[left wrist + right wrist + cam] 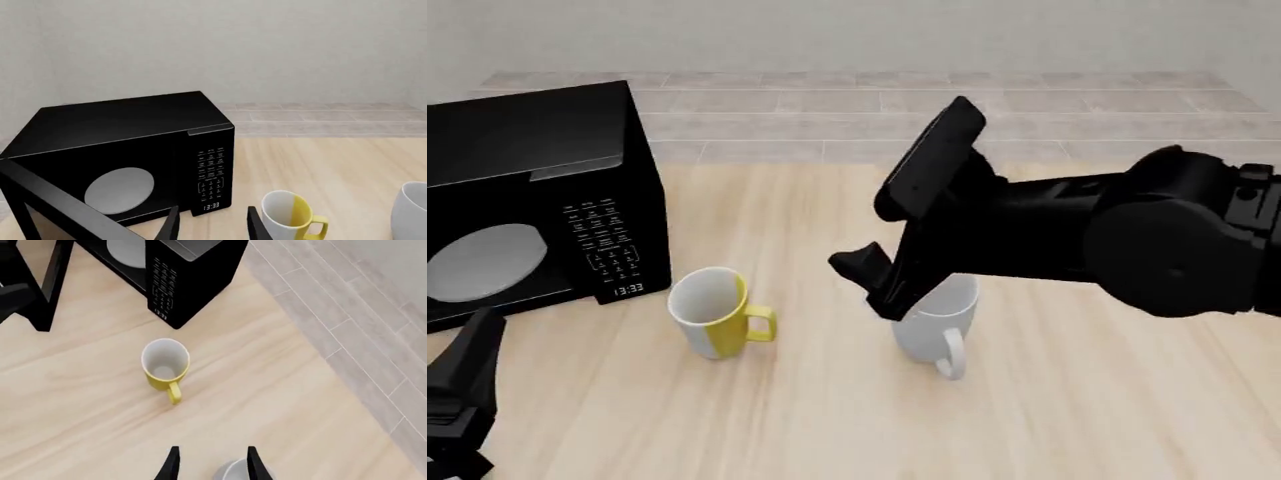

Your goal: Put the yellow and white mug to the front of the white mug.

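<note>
Yellow and white mug [710, 311]: upright on the wooden table [827, 420], just in front of the microwave's keypad corner, yellow handle facing the white mug.
White mug [940, 320]: upright, well to the right of the other mug, rim partly behind the right arm.
Right gripper [210, 465]: fingers parted and empty, over the white mug's rim; only its wrist view shows the gap.
Left gripper [212, 225]: fingers apart, holding nothing, low at the near left, pointed toward the microwave.
Microwave [541, 190]: black, far left, door swung open.
Front and left wrist views: the mug's half-yellow, half-white side.
Hidden: front view cuts off the left gripper.
</note>
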Controlling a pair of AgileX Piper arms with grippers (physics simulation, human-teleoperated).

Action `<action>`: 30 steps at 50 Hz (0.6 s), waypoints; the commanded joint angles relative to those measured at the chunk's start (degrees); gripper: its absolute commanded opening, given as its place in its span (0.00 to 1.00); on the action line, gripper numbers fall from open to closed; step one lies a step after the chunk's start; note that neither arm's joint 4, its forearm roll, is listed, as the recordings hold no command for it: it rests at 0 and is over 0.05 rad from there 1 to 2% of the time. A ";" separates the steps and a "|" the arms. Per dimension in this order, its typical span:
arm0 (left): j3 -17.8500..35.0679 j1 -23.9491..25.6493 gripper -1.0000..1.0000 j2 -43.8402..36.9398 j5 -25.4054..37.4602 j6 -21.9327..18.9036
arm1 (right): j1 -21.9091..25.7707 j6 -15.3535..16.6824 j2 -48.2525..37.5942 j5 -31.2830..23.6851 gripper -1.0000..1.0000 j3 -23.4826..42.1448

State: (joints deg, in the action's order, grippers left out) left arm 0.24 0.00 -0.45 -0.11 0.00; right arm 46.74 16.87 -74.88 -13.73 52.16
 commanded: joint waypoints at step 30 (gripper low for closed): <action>0.00 0.00 1.00 0.00 0.00 0.00 | 4.25 -0.22 -15.63 1.30 1.00 7.74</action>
State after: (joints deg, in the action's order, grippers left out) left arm 0.24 0.00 -0.44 -0.11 0.00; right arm 51.69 16.77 -85.58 -13.38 57.16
